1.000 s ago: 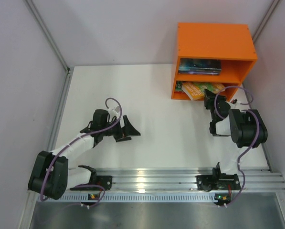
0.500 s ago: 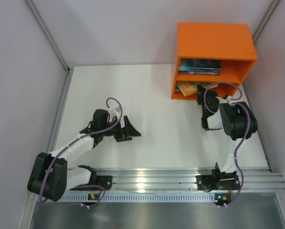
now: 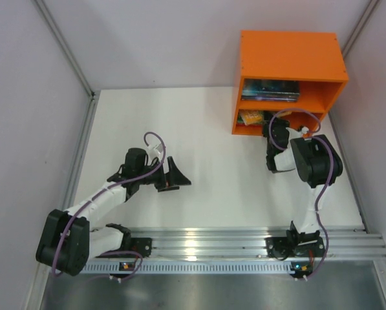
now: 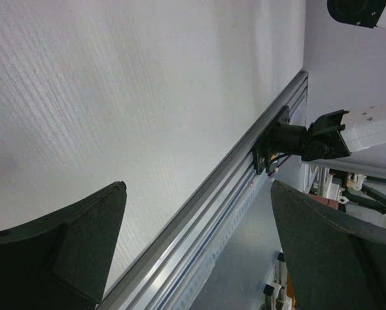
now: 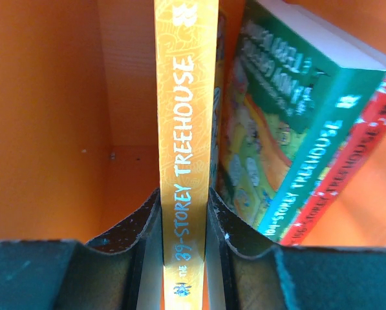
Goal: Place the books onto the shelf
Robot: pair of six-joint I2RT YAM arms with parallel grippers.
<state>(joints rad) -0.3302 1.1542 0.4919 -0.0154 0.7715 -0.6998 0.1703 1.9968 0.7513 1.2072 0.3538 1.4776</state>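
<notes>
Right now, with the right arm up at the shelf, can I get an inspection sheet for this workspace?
Surface: white tabletop, no book seen on it.
Job's things: orange shelf; dark books lie flat in the upper compartment; in the lower one a green book and a red book lean beside the orange-spined book.
Clutter: nothing seen.
Grippers: right gripper shut on the orange-spined book, spine towards the camera; left gripper open, empty.
Cables: left purple cable and right purple cable loop along their arms.
Surroundings: pale walls; aluminium rail at the near edge.
</notes>
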